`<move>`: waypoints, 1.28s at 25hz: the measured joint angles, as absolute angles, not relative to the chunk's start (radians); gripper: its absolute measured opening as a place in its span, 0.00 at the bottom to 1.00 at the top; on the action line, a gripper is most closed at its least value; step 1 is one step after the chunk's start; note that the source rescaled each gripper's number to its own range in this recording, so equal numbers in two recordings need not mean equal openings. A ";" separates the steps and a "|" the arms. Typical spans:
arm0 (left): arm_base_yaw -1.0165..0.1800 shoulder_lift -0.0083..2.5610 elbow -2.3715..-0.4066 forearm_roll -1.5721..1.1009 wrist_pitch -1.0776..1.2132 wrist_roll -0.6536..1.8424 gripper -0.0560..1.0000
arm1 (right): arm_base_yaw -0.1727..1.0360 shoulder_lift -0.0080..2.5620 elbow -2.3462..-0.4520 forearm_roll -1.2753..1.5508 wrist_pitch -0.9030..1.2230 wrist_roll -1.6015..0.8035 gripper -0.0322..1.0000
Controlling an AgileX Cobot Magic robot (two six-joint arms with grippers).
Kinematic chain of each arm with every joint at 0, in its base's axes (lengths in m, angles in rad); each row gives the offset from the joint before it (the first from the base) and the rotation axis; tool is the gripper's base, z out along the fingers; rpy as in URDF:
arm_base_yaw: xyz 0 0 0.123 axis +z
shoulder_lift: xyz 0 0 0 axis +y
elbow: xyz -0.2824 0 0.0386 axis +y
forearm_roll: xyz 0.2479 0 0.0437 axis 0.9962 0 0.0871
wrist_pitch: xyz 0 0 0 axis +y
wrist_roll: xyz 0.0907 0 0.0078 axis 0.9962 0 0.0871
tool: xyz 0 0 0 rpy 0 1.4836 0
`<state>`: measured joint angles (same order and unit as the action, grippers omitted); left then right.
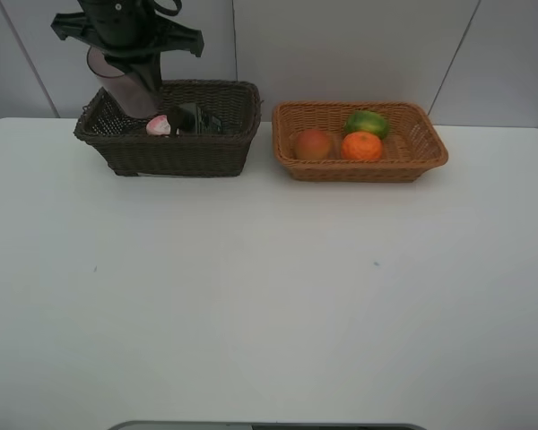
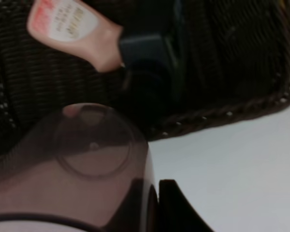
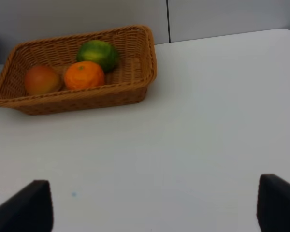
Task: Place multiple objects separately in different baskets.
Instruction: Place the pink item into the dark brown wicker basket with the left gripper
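Note:
My left gripper is shut on the translucent mauve cup, holding it tilted over the left end of the dark brown basket. A pink tube and a dark pump bottle lie inside that basket. The left wrist view shows the cup close up, the tube and the bottle beyond it. The light tan basket holds an orange, a red-orange fruit and a green fruit. My right gripper stands open above bare table, apart from the tan basket.
The two baskets stand side by side at the back of the white table, close to the grey wall. A dark edge shows at the table's front.

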<state>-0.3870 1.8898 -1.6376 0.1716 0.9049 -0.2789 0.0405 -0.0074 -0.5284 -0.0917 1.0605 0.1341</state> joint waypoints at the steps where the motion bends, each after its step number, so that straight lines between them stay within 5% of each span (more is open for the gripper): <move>1: -0.368 1.890 -1.638 0.180 0.891 -0.292 0.05 | 0.040 -0.007 -0.528 -0.092 1.061 0.134 0.83; 32: -0.242 2.109 -1.639 0.211 0.641 -0.345 0.06 | 0.040 -0.007 -0.528 -0.092 1.061 0.134 0.83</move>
